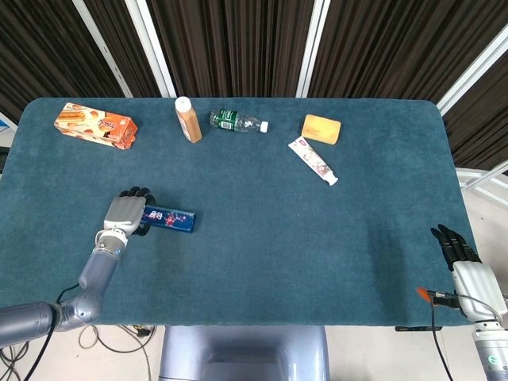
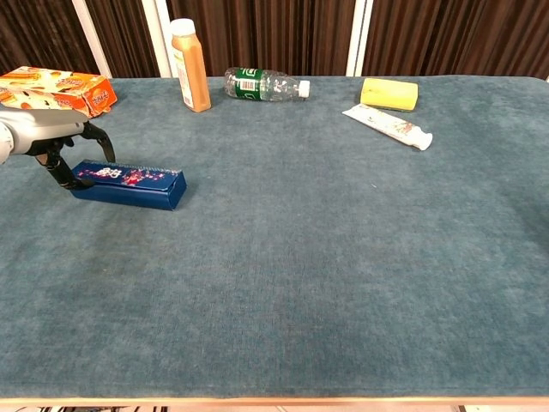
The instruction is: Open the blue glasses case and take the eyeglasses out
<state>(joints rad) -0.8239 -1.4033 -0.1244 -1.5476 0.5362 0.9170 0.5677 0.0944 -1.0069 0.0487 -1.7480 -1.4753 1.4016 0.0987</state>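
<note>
- Covering almost the whole of both views, a table (image 1: 262,238) with a dark teal felt-like top has rounded far corners.
- Behind it hang dark ribbed curtains (image 1: 238,44), divided by slanted white bars (image 1: 151,44).
- The left hand (image 1: 123,214) rests on the left part of the table, with its dark fingers (image 2: 60,167) curled over the left end of the blue glasses case (image 1: 168,218); the case lies flat and closed.
- The right hand (image 1: 468,270) is beyond the right front edge of the table, fingers straight and close together, holding nothing.
- Along the far side lie an orange snack box (image 1: 95,125), an upright orange bottle (image 1: 188,119), a clear bottle (image 1: 236,121) on its side, a yellow sponge (image 1: 321,128) and a white tube (image 1: 313,160).
</note>
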